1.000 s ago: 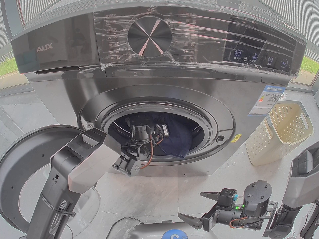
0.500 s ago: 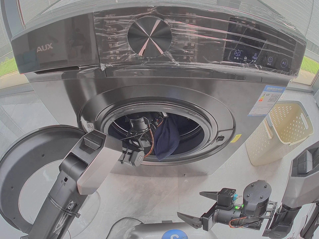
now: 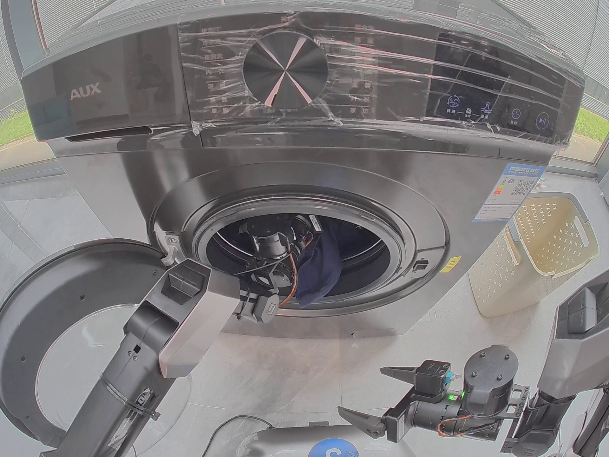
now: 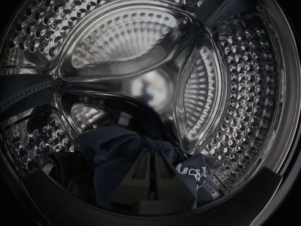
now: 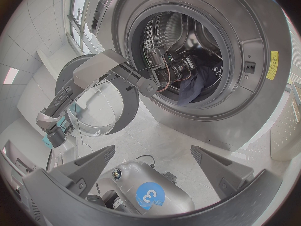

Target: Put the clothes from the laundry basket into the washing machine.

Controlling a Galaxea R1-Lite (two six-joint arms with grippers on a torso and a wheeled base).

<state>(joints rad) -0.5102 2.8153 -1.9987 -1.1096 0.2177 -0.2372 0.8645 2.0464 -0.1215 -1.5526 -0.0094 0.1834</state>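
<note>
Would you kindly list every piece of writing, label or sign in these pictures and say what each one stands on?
Brand word, pale capitals: drawer panel of the washing machine.
Program names round the dial: too small to read.
Symbols on the touch panel: too small.
Blue energy label on the machine's front: too small.
Yellow warning sticker beside the door opening: too small.
White print on the dark garment: unreadable.

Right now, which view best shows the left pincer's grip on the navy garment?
Left wrist view: the left pincer is shut on the navy garment, close up. In the head view the wrist hides the grip on the garment; the right wrist view shows it hanging at the opening.
</note>
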